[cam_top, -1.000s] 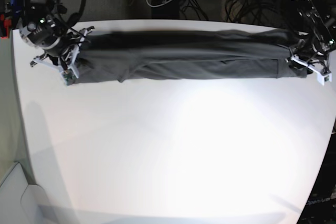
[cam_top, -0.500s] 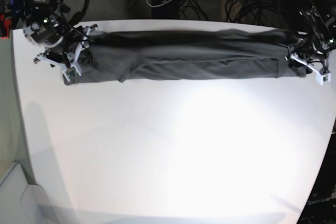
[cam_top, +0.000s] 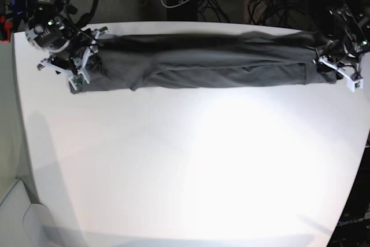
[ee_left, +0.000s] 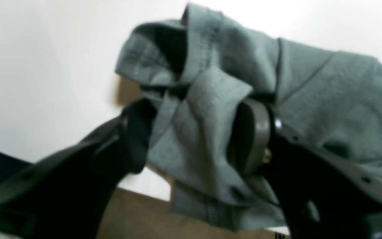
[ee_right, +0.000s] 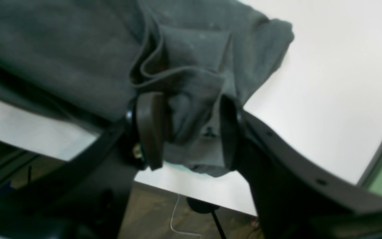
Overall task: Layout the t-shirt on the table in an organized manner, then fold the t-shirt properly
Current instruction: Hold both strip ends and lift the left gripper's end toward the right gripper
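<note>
- The t-shirt [cam_top: 202, 65] lies as a long, narrow band along the far edge of the table [cam_top: 191, 166], reaching nearly corner to corner.
- Left gripper [ee_left: 191, 139]: jaws apart, bunched cloth sitting loosely between the fingers [ee_left: 250, 136].
- Right gripper [ee_right: 186, 131]: jaws apart, straddling a fold of the shirt's end, not clamped.

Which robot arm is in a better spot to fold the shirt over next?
Neither clearly. The left end effector and the right end effector each sit at one end of the t-shirt, jaws apart around bunched cloth. The fold probably needs both.
</note>
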Tool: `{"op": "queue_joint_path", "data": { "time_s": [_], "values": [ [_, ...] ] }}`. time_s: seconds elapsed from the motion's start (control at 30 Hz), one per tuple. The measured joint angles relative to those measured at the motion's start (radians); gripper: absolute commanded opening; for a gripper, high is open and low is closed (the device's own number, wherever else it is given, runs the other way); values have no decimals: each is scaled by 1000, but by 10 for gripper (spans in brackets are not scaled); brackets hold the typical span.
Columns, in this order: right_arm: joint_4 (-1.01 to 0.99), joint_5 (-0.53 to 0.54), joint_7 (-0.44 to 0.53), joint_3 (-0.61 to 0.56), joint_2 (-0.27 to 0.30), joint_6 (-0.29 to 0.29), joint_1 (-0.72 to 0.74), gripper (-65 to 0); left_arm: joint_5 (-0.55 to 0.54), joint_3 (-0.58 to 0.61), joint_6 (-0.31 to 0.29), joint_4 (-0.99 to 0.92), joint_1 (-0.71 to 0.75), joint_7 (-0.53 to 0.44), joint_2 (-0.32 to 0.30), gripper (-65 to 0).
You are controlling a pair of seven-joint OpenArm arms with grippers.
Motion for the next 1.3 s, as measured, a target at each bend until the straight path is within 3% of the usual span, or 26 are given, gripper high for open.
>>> {"op": "queue_joint_path", "data": {
  "time_s": [0.4,0.6,0.7,0.83,0.93,1.2,1.3],
  "values": [
    [0,0,0,0,0,0,5,-373,0,-3,0,-2,-6,29,0,-237],
    [0,0,0,-1,0,0,5,-373,16,-5,4,3,-13,14,33,-242],
    [0,0,0,-1,-8,0,5,-373,26,-5,9,10,-16,-19,68,-324],
    [-14,0,1,-3,-8,0,8,-373,8,-5,5,4,-32,-19,87,-532],
    [-36,0,0,-3,-8,0,8,-373,-18,-6,-1,-38,-47,-37,84,-650],
    [-51,-1,37,-3,-8,0,13,-373,-33,-11,0,-45,-62,-35,79,-649],
    [-51,0,37,-4,-8,0,13,-373,12,5,4,33,-56,18,105,-649]
  ]
}}
